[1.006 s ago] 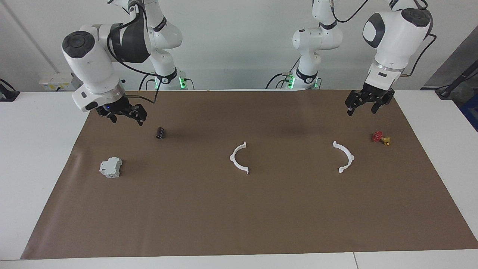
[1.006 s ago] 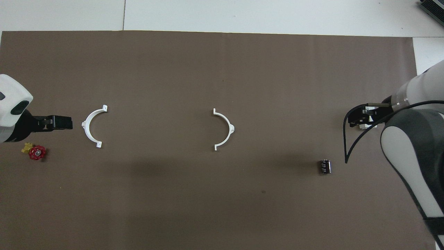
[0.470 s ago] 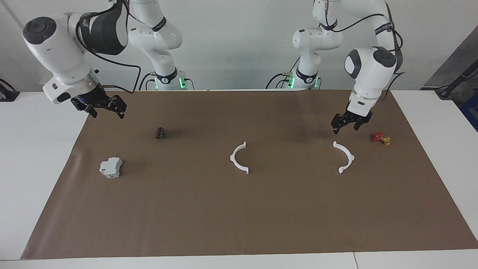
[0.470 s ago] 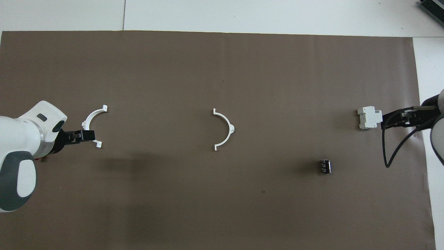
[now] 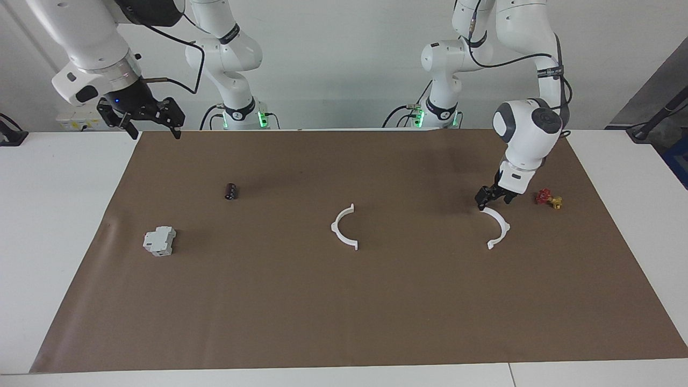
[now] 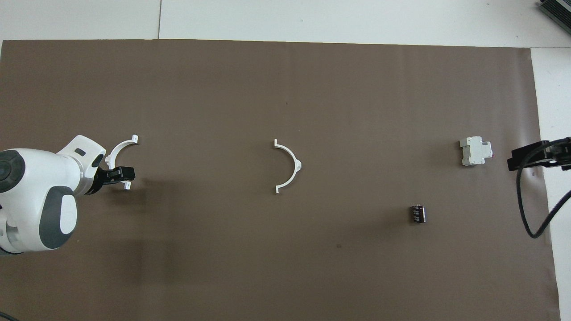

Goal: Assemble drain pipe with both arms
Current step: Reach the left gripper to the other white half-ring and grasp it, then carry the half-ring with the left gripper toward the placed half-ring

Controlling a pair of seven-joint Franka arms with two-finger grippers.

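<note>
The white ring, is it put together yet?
Not yet. Nothing is joined: one half-ring lies mid-mat, the other half-ring apart from it toward the left arm's end. In hand: the left end effector, open, is low at that half's nearer tip. The right end effector waits raised, open. Grasping and joining remain.

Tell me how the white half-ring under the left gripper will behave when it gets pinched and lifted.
The half-ring looks thin and open-ended, so probably light and a bit springy. Lying flat on the brown mat, it shouldn't roll, but could slide. The left gripper hangs over one end, jaws open.
</note>
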